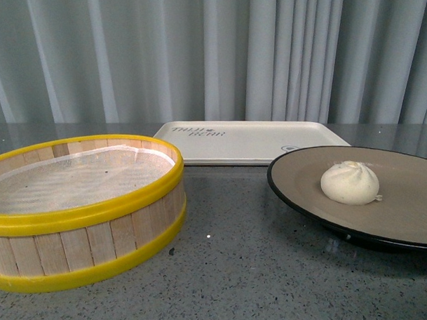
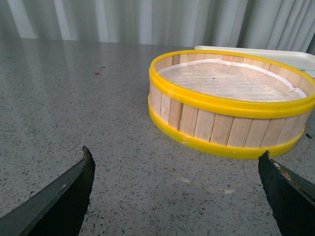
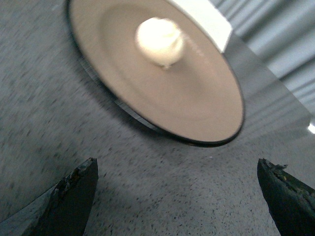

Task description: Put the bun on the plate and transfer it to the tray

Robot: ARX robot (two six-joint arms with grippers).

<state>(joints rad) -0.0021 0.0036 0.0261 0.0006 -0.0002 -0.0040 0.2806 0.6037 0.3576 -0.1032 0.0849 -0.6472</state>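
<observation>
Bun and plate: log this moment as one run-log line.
bun on plate; plate on table, off tray; left gripper open; right gripper open

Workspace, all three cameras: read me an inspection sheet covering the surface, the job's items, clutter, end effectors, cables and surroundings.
Surface: grey speckled table, no spills seen.
Job's things: bun sits on the plate; the plate stands on the table, nearer the robot than the tray; nothing seen on the tray.
Clutter: yellow-rimmed wooden steamer basket on the left, white liner inside, no bun in it.
End effectors: left end effector open, empty, facing the basket; right end effector open, empty, facing the plate.
Cables: nothing seen.
Surroundings: grey curtain behind the table.
</observation>
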